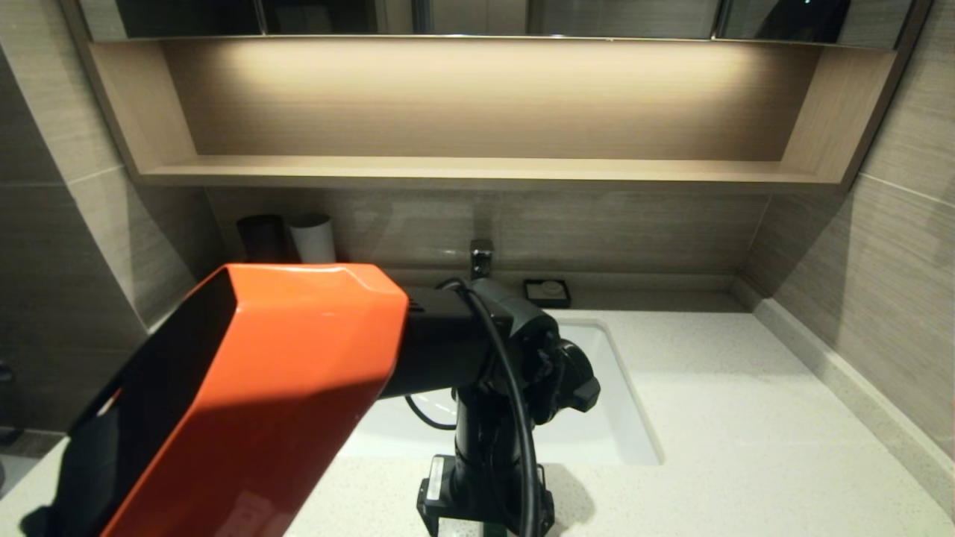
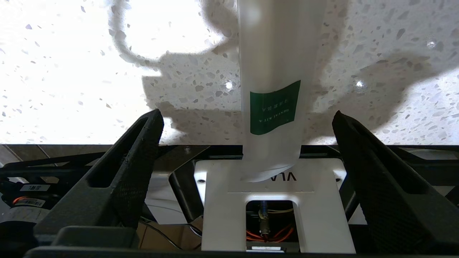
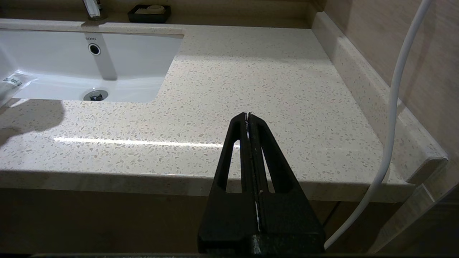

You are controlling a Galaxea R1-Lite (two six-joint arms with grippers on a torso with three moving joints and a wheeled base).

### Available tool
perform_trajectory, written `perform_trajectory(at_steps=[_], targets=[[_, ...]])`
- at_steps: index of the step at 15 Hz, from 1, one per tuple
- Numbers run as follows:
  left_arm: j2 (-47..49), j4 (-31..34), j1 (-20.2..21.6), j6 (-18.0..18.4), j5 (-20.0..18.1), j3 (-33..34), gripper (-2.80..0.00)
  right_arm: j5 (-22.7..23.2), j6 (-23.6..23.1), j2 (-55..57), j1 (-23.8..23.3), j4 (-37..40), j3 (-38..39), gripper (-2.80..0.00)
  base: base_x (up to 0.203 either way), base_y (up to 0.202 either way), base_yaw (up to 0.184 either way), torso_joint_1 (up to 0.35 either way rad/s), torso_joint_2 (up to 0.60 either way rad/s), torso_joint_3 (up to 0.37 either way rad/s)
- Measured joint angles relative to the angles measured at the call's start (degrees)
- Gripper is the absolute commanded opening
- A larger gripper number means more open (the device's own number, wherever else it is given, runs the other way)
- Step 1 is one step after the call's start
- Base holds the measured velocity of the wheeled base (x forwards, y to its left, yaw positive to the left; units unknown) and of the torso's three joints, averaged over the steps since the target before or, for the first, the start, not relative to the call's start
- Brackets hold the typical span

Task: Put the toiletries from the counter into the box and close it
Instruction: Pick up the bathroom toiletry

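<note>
L gripper (image 2: pixel 247 129) hangs over the desk (image 2: pixel 71 71) near its front edge, fingers (image 2: pixel 140 157) spread wide, holding nothing. A clear sleeve w/ green label (image 2: pixel 274 107) lies on the desk between them, one end sticking out past the edge. R gripper (image 3: pixel 248 118) sits parked off the desk front on the R side, fingers pressed together, empty. Box not in view. Sink (image 1: pixel 612 418) behind L arm.
</note>
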Motion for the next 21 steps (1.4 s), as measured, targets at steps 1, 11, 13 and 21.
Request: perform_trajectory(at_steps=[1,11,13,21], targets=[[0.06,-0.03,0.02,-0.01,0.01,0.0,0.0,-0.02,-0.02,0.0,0.0,0.0,0.0,-2.8,0.0,0.0,0.0,0.0,0.0,0.0],[0.66,-0.41,0.29,-0.15,-0.01,-0.12,0.0,0.0,-0.02,0.0,0.0,0.0,0.0,-2.8,0.0,0.0,0.0,0.0,0.0,0.0],[0.67,-0.58,0.33,-0.17,-0.01,-0.12,0.0,0.0,0.01,0.0,0.0,0.0,0.0,-2.8,0.0,0.0,0.0,0.0,0.0,0.0],[0.96,-0.71,0.4,-0.35,0.0,-0.12,0.0,0.0,0.01,0.0,0.0,0.0,0.0,-2.8,0.0,0.0,0.0,0.0,0.0,0.0]])
